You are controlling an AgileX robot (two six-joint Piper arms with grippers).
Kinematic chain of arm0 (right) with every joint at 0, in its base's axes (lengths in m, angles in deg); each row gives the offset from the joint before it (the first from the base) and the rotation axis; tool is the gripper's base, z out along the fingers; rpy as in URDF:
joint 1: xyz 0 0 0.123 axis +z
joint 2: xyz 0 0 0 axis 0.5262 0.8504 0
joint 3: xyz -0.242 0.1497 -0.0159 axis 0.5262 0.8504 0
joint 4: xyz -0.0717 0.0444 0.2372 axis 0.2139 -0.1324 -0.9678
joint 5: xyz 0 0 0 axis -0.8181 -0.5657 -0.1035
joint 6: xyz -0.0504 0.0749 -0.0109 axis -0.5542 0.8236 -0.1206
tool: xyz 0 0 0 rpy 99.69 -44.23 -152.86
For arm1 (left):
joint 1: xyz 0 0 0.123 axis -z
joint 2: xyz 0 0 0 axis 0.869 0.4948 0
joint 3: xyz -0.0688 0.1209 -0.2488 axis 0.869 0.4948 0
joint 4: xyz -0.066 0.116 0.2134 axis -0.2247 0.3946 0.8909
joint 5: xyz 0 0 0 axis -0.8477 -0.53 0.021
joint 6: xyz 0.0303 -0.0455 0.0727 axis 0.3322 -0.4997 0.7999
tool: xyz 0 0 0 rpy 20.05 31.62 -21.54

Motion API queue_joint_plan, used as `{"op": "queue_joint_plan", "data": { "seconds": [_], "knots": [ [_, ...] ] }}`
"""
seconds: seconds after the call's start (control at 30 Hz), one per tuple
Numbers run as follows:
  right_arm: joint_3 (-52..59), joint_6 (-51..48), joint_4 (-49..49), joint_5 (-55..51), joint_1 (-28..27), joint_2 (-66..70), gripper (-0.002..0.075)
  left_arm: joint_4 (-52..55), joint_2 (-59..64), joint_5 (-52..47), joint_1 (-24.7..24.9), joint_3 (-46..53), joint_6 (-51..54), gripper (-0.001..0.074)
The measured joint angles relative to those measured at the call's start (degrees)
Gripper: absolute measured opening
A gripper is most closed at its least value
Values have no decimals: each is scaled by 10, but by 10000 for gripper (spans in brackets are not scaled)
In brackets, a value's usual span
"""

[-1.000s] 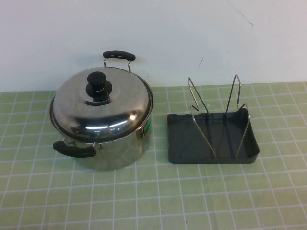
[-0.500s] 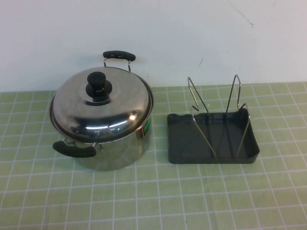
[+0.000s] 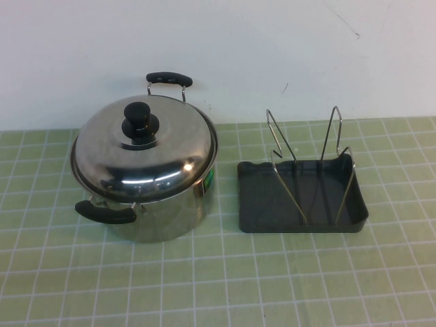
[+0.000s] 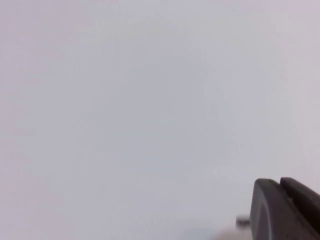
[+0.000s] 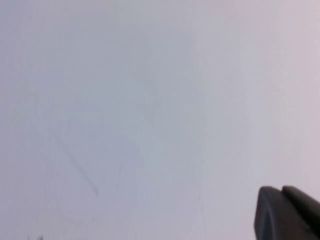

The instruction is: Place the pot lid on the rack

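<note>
The pot lid (image 3: 139, 153), shiny domed steel with a black knob (image 3: 138, 116), sits closed on the steel pot (image 3: 170, 211) at the left of the high view. The rack (image 3: 266, 204), a dark grey tray with bent silver wire uprights (image 3: 337, 129), stands to the pot's right and holds nothing. Neither arm shows in the high view. My left gripper (image 4: 280, 182) shows only as two dark fingertips pressed together against a blank white wall. My right gripper (image 5: 281, 190) shows the same way, fingertips together, holding nothing.
The pot has two black handles, one at the back (image 3: 169, 79) and one at the front left (image 3: 105, 214). A green checked mat (image 3: 218, 279) covers the table. A white wall (image 3: 272, 48) rises behind.
</note>
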Motion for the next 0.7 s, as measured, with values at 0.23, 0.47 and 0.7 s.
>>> {"op": "queue_joint_plan", "data": {
  "seconds": [0.23, 0.47, 0.7],
  "knots": [
    [0, 0, -7, 186, 0, 0, -1, 2, 0, 112, 0, 0, 0, -3],
    [-21, -1, 9, 117, 0, 0, -1, -5, 0, -2, 0, -42, 1, -3],
    [-161, -7, 71, -117, 0, 18, -1, -5, 73, -123, 0, -188, 6, -3]
  ]
}}
